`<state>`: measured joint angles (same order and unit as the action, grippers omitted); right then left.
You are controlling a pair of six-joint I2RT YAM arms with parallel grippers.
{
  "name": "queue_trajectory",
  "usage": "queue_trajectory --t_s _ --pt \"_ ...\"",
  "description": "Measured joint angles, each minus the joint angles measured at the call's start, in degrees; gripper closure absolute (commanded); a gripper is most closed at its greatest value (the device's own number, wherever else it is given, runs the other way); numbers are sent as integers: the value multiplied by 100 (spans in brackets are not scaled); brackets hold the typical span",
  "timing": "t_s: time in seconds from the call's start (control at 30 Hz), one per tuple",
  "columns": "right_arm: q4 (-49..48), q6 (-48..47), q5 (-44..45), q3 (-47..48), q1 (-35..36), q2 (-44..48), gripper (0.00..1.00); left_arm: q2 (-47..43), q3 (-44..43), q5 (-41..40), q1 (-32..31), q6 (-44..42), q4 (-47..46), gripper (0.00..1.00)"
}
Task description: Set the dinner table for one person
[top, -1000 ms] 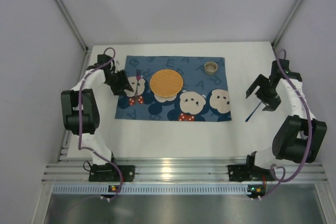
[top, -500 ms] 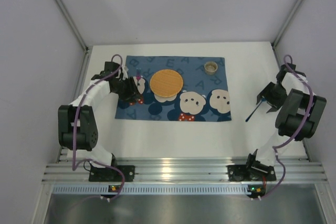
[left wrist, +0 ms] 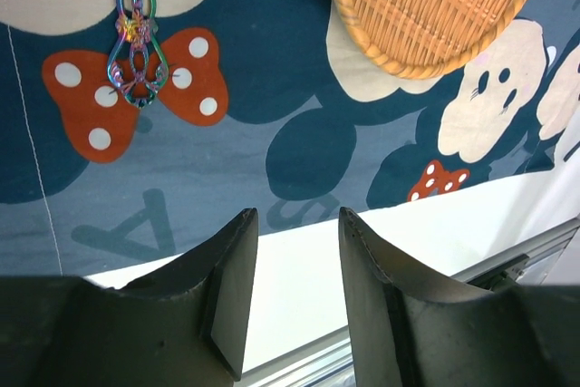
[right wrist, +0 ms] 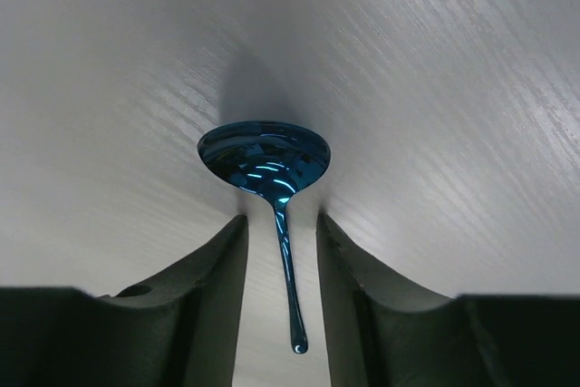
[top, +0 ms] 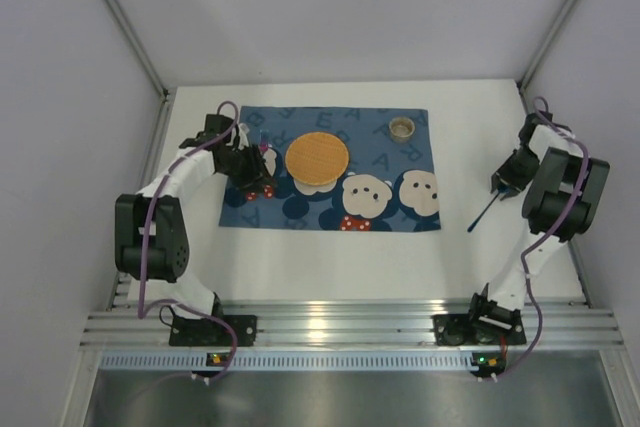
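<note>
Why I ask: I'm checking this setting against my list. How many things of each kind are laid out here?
Placemat: 1
Woven plate: 1
Small cup: 1
Cutlery: 2 (blue spoon, iridescent ornate-handled piece)
Total: 5 things on the dinner table

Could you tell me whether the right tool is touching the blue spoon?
Apart. The right wrist view shows bare table between the spoon and each finger of the right tool.
</note>
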<state>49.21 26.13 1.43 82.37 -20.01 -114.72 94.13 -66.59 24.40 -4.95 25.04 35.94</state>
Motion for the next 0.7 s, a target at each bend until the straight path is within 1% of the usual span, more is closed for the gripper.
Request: queue_trajectory --t_s 0.07,0.1,0.17,0.2,0.23,0.57,0.7 --pt "61 0 114 72 39 -59 71 94 -90 0 -9 13 4 54" --pt "96 2 166 109 50 -87 77 138 -131 -2 -11 15 0 54" --pt "155 0 238 164 70 -122 83 225 -225 -4 -20 17 2 54" --pt "160 -7 264 175 79 -131 98 256 -256 -4 -20 17 4 54" --pt "160 -24 284 177 85 -131 100 293 -295 -4 -22 17 7 54" --pt "330 -160 376 389 157 -227 100 402 -560 -33 -162 61 59 55" --pt "461 -170 503 844 417 -236 100 402 -796 -98 -382 83 144 54"
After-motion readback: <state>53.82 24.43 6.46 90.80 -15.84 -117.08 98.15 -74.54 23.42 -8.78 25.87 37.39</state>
